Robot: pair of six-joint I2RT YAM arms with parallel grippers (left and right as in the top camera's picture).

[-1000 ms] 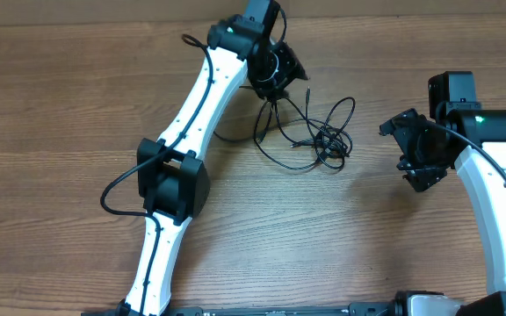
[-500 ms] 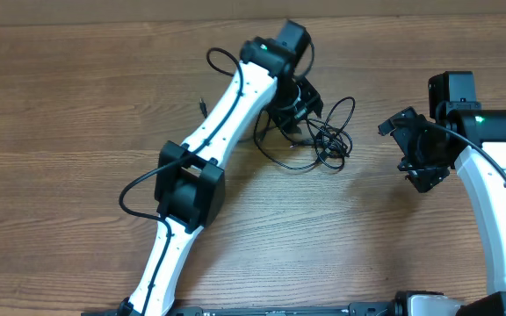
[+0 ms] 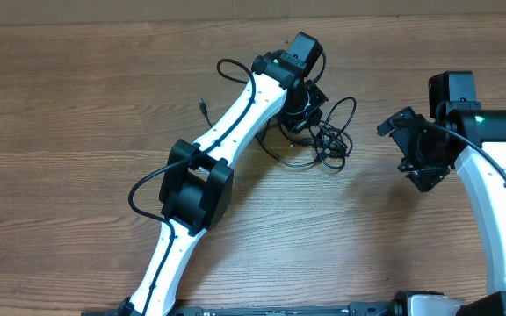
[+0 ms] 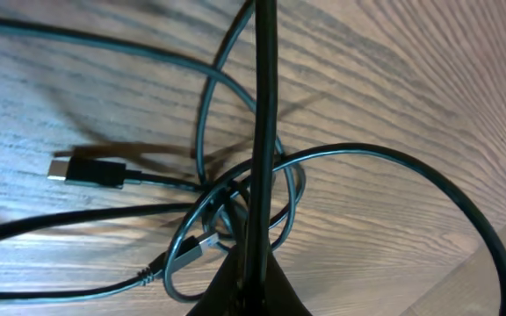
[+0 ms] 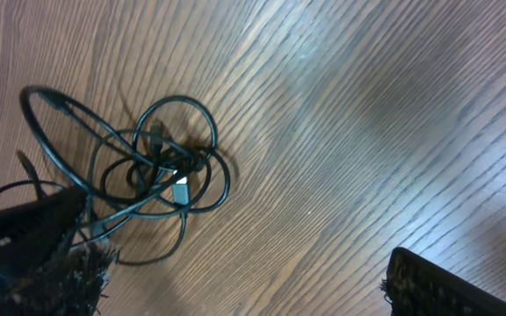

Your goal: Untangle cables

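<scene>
On the table (image 3: 77,105) the cables (image 3: 328,140) lie in one loose knot under your left gripper (image 4: 249,279), which is pinched on one strand; the right gripper (image 3: 418,156) stands spread, well apart. Judge them light, limp and springy: grip bare cord beside a plug (image 4: 86,170).

This looks like a robotics lab or test bench, not a home. Two white-and-black jointed arms, the left arm (image 3: 235,123) and the right arm (image 3: 490,202), are mounted at the near edge of a bare wood-grain surface (image 3: 68,96), and one view looks straight down on them. Black wiring runs along both arms, a small green light (image 3: 479,120) glows on the right one, and a tangle of thin black cables (image 3: 328,140) lies between them, with a plain tan strip (image 3: 104,10) along the far edge.
</scene>
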